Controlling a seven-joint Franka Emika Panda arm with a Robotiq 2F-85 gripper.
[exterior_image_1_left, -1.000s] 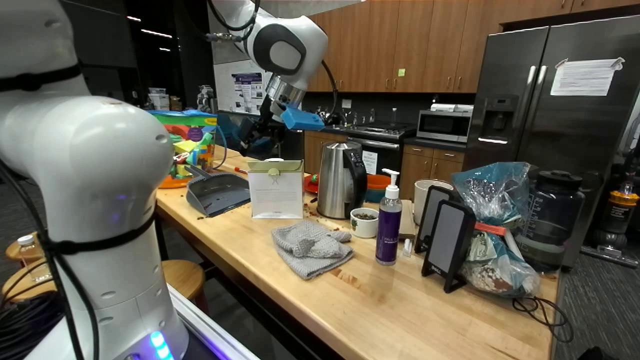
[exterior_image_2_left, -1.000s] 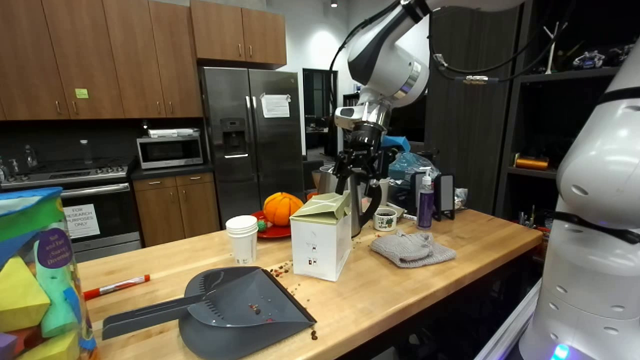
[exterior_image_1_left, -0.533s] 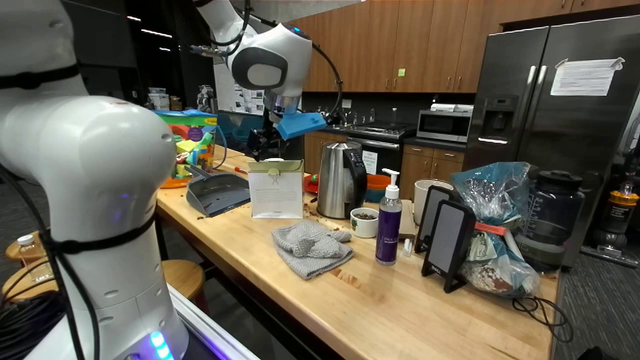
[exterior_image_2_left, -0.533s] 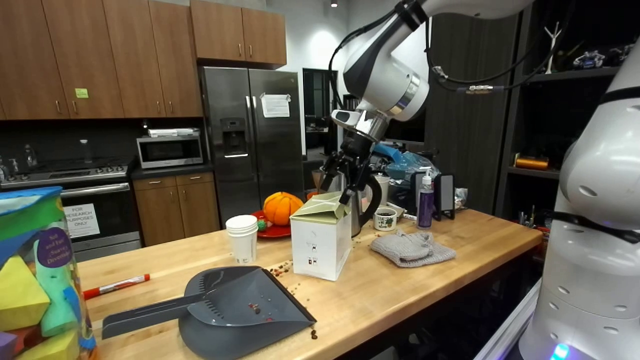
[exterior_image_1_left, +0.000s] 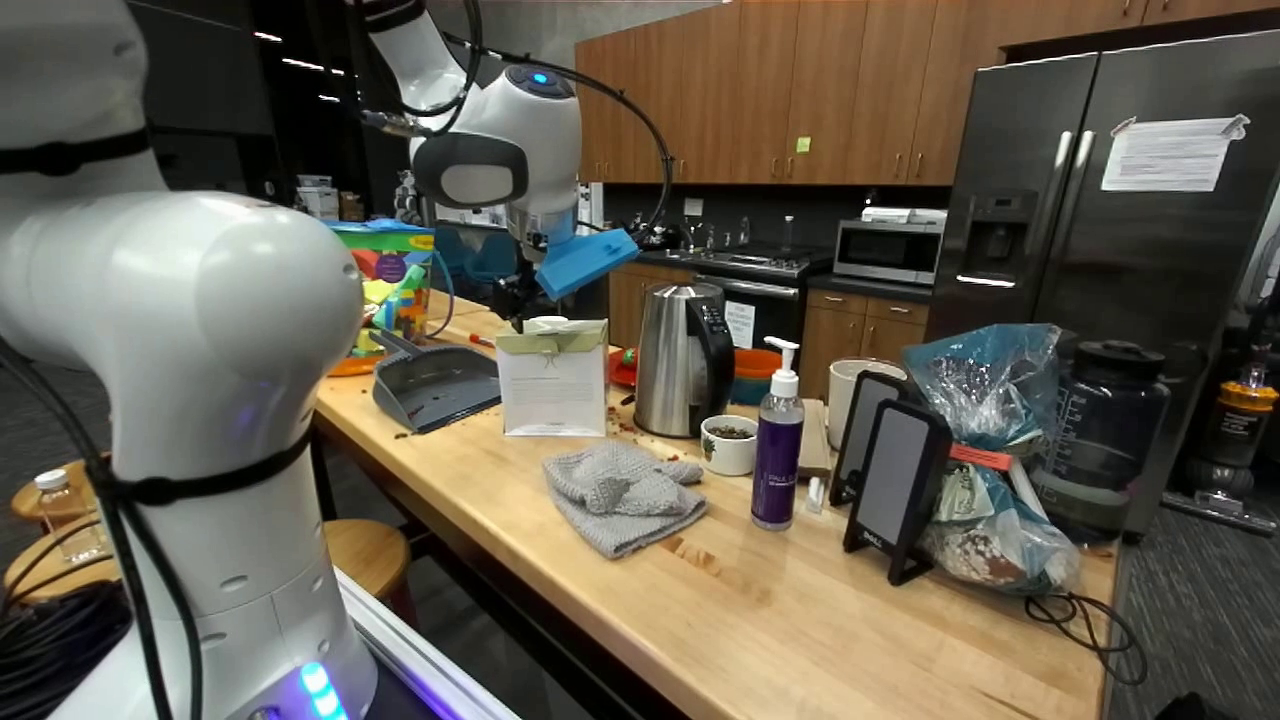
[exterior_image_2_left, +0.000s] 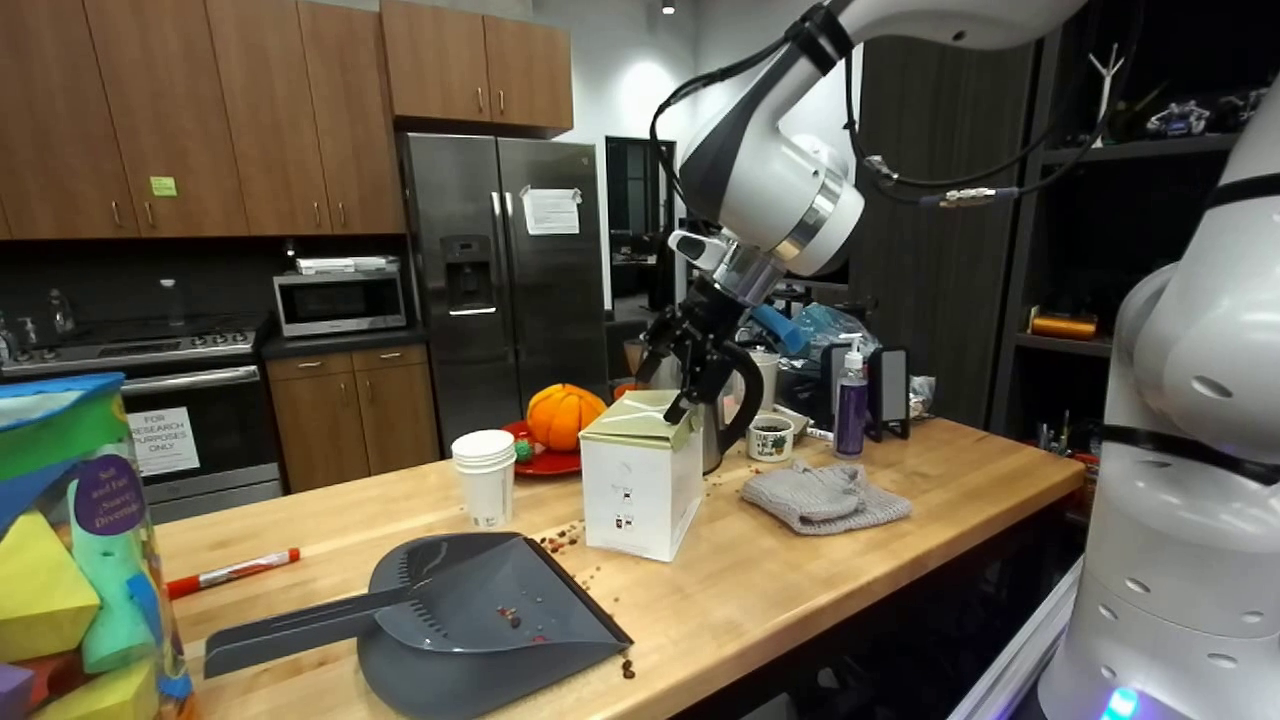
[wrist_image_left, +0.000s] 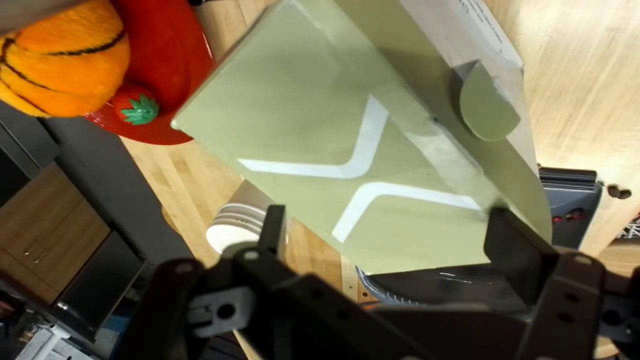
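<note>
A white box (exterior_image_2_left: 640, 495) with a pale green lid (exterior_image_2_left: 640, 415) stands upright on the wooden table; it also shows in an exterior view (exterior_image_1_left: 553, 392). In the wrist view the lid (wrist_image_left: 310, 110) has white line marks, and a rounded tab (wrist_image_left: 487, 107) hangs at its folded edge. My gripper (exterior_image_2_left: 661, 394) is tilted over the lid with its fingers wide apart and nothing between them. In the wrist view (wrist_image_left: 390, 222) one fingertip is at the lid's folded edge and seems to touch it. The other fingertip is beyond the opposite edge, near stacked white cups (wrist_image_left: 237, 225).
A steel kettle (exterior_image_1_left: 668, 360) stands close beside the box. A grey dustpan (exterior_image_2_left: 490, 610) with crumbs lies in front. A red plate (exterior_image_2_left: 545, 462) with an orange pumpkin (exterior_image_2_left: 563, 416), a grey cloth (exterior_image_2_left: 825, 497), a small bowl (exterior_image_2_left: 770, 440) and a purple pump bottle (exterior_image_2_left: 851, 410) are around.
My gripper has come down and tilted over the box, with one finger reaching the lid's edge. The lid's raised flap now sits lower and flatter. The box has hardly moved.
</note>
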